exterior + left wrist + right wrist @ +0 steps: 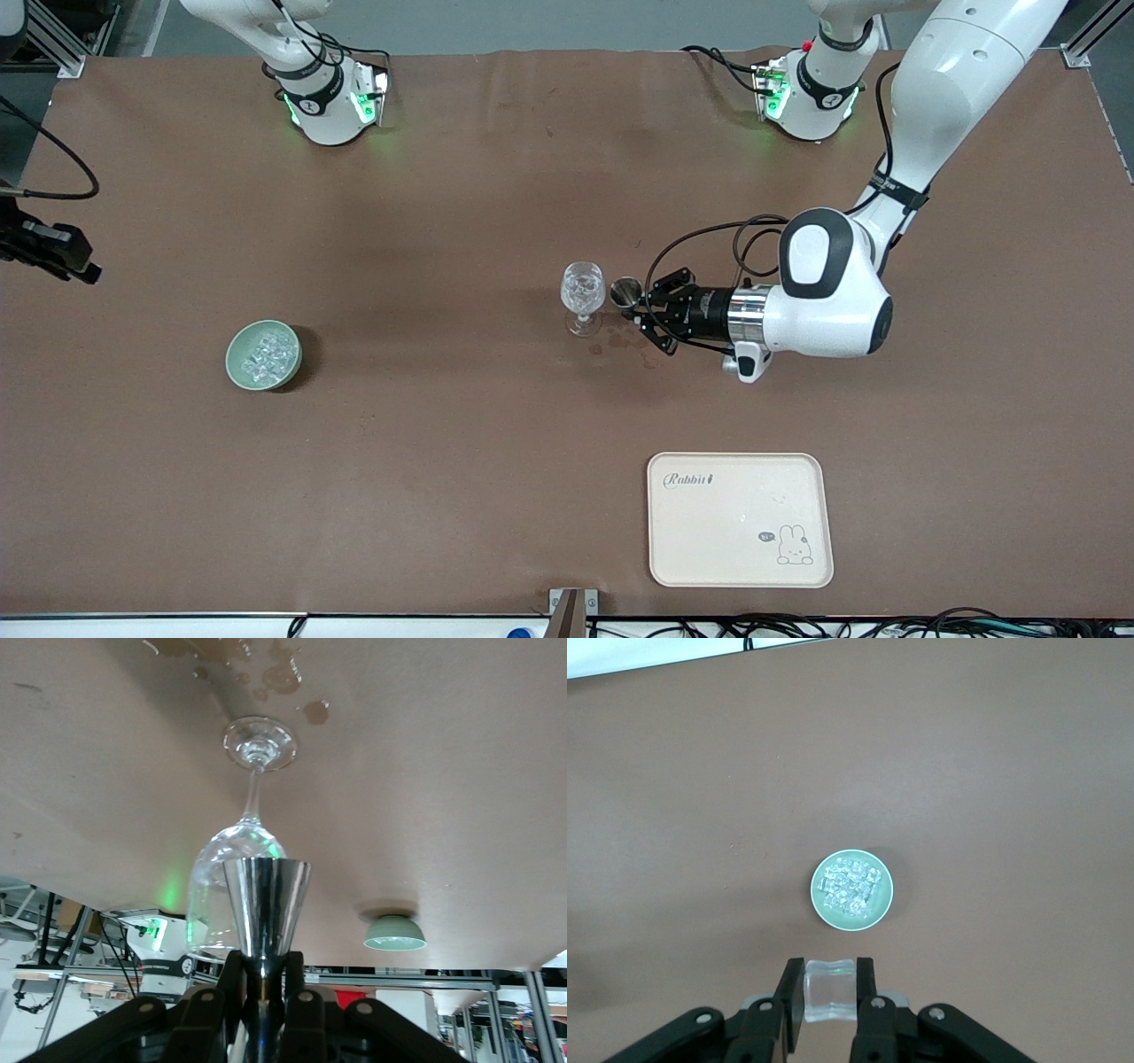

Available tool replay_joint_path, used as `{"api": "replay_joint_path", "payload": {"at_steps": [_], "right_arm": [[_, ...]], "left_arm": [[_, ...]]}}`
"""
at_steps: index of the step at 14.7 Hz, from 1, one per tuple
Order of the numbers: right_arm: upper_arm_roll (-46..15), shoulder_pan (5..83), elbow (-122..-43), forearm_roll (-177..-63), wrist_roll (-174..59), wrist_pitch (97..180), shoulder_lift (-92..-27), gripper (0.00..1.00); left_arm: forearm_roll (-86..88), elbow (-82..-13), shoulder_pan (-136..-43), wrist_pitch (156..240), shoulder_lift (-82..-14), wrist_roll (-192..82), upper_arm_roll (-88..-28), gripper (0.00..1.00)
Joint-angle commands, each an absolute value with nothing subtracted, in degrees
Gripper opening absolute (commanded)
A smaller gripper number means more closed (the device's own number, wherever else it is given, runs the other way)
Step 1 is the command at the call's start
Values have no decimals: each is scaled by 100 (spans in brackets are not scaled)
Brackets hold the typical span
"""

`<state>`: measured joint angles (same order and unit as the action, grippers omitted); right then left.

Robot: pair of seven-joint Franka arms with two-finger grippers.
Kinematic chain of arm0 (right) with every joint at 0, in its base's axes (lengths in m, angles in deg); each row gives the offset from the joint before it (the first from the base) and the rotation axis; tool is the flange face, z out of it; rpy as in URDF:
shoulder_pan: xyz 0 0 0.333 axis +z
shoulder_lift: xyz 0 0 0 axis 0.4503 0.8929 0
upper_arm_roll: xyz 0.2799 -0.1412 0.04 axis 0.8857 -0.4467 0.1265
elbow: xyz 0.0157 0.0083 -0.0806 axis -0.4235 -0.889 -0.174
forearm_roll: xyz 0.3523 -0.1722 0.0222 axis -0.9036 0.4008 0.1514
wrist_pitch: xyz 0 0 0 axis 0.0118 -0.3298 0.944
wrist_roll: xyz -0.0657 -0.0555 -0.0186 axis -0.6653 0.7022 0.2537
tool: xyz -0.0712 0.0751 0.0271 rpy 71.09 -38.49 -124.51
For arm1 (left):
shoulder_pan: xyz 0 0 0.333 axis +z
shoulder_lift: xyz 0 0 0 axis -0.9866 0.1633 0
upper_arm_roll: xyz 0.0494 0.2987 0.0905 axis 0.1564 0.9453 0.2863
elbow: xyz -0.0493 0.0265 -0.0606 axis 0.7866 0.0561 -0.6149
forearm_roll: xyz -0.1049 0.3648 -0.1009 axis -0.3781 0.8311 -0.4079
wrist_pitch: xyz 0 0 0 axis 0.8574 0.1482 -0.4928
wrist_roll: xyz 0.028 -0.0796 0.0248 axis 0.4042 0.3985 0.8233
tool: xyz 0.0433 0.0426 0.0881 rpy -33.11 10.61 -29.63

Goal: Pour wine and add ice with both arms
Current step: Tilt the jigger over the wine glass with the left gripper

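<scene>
A clear stemmed glass [583, 297] stands mid-table. My left gripper [633, 310] is shut on a small metal cup [625, 291], held roughly upright right beside the glass's bowl. In the left wrist view the cup [266, 899] sits between the fingers [210, 1005]. My right gripper [830, 988] is shut on one clear ice cube [830, 990], high over the table near the pale green bowl [818, 904] of ice [849, 886]. That bowl [237, 370] sits toward the right arm's end.
Small dark wet spots [611, 341] lie on the brown mat around the glass's foot. A cream tray [740, 519] with a rabbit print lies nearer the front camera than the left gripper. A black object [53, 252] shows at the right arm's end.
</scene>
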<state>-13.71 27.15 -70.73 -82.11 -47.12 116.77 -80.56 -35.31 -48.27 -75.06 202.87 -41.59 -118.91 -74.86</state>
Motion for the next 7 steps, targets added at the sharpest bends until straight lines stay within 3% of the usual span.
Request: {"api": "replay_joint_path", "payload": {"at_steps": [1,7], "right_arm": [[-1327,2668,-7053,-8191,-4791,11645,-8098,14],[-1318,2711,-7123,-8200,-4817,11645,-8107,15]], "left_arm": [[-3393,-5216,-7586,20478,-4664,-12146,-7455,1],[-2162,-5084,-7806,20478,-4779,-13474,-7473,1]]}}
